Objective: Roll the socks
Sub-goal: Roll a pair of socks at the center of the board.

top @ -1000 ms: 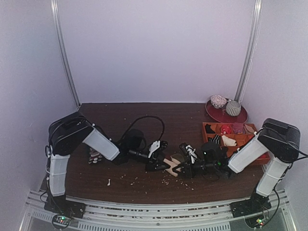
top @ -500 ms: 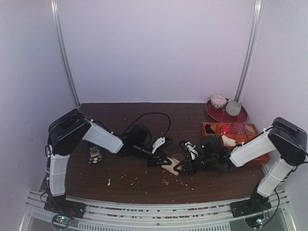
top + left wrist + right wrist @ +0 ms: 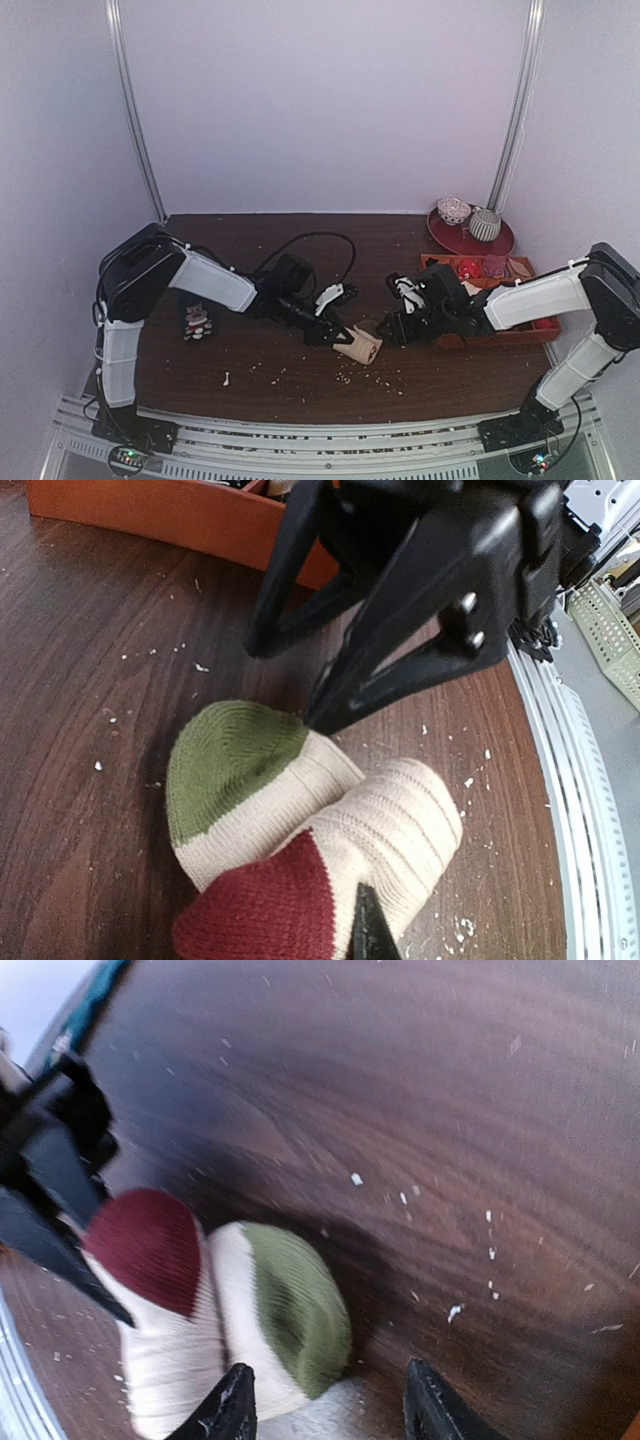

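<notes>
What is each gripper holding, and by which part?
The left gripper seems pinched on the socks at their dark red end. The right gripper has open jaws and holds nothing.

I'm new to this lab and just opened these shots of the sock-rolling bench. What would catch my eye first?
First, the rolled socks at the middle of the table: a cream bundle with green and dark-red ends. The left claw is shut on the dark-red end, while the right claw stands open just beside the bundle. Towards the right side sits an orange tray holding more socks.
</notes>
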`<state>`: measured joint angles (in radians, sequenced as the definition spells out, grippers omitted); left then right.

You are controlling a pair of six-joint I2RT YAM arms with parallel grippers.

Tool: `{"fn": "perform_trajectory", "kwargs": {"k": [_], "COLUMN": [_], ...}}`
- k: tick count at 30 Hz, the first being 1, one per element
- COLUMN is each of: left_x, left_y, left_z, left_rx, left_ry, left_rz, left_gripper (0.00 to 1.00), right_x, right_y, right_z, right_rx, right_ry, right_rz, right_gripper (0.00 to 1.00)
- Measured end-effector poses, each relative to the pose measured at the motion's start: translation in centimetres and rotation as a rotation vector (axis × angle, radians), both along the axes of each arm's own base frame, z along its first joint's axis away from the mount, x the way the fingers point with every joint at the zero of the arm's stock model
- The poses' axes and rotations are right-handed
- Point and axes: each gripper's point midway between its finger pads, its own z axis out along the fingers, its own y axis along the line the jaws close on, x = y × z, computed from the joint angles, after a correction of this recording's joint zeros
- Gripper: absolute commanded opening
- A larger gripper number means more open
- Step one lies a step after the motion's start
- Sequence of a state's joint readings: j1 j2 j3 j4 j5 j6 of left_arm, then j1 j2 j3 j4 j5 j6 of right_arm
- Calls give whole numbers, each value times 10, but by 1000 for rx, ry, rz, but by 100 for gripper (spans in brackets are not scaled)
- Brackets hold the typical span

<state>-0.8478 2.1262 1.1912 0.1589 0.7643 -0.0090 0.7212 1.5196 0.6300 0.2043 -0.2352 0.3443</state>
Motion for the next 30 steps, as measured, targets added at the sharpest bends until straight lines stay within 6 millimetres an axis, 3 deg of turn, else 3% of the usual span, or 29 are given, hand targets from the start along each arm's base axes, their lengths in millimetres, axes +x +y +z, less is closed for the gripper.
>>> {"fn": "perform_trajectory", "kwargs": {"k": [4,6,10,13,19,25,30], "left_x": [0,0,0,0,-2,1,3], "left_y": [0,0,1,5,25,28,32], "left_z": [1,1,0,0,4,5,1], "left_rx": [19,28,37,51,117,139,132], "left_ry": [15,22,26,26,19,31,90], "left_rz": [1,2,5,23,96,124,155], "left_gripper": [0,0,0,0,0,0,0], "right_x": [-4,-5,-3,1,21,33,33], "right_y": [-3,-1,10,24,49,68,69], "right_z": [-23,-27,-28,-31,-31,-31,-30], "right_rx": [-42,-40,-6,31,63,74,72], "right_ry": [54,60,59,81,63,48,35], "right_rz": [-1,7,41,71,114,169,190], "right_gripper": [49,42,12,0,0,0,22]}}
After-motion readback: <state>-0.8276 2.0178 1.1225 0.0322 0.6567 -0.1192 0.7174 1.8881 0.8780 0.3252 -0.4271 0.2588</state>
